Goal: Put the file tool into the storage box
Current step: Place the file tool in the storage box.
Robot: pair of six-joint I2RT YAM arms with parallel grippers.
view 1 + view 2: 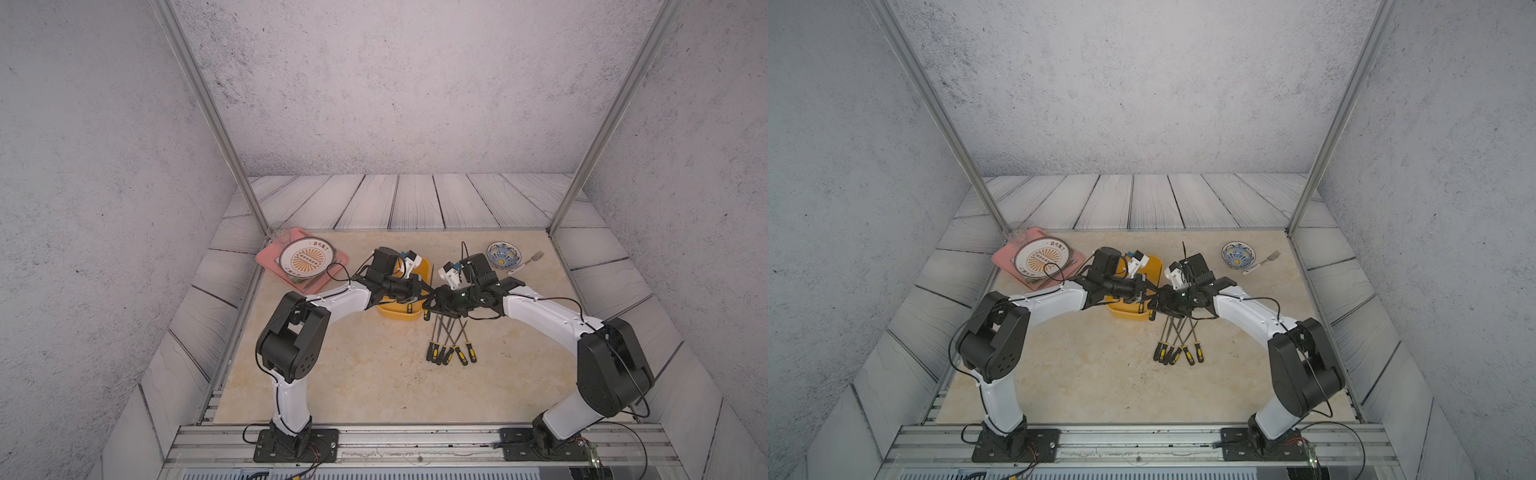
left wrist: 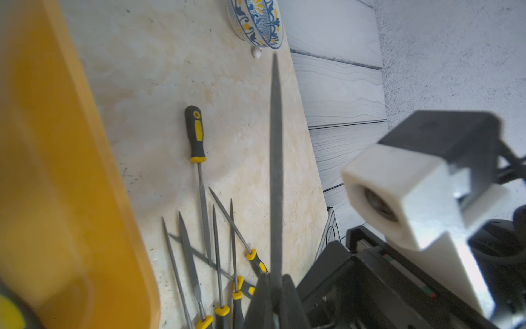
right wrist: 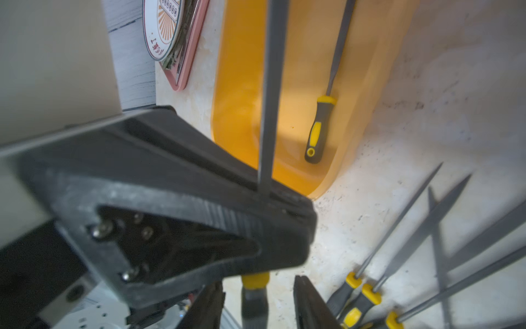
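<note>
Top views: the held file is seen between both arms, just beside the storage box, not inside; loose files are left on the table.
Left wrist: the left gripper is clenched on the file's blade; the bowl is well apart.
Right wrist: the right gripper is released, fingers apart from the handle; one stored file is laid in the box.
In the way: the right gripper, judged too near the handle.
</note>
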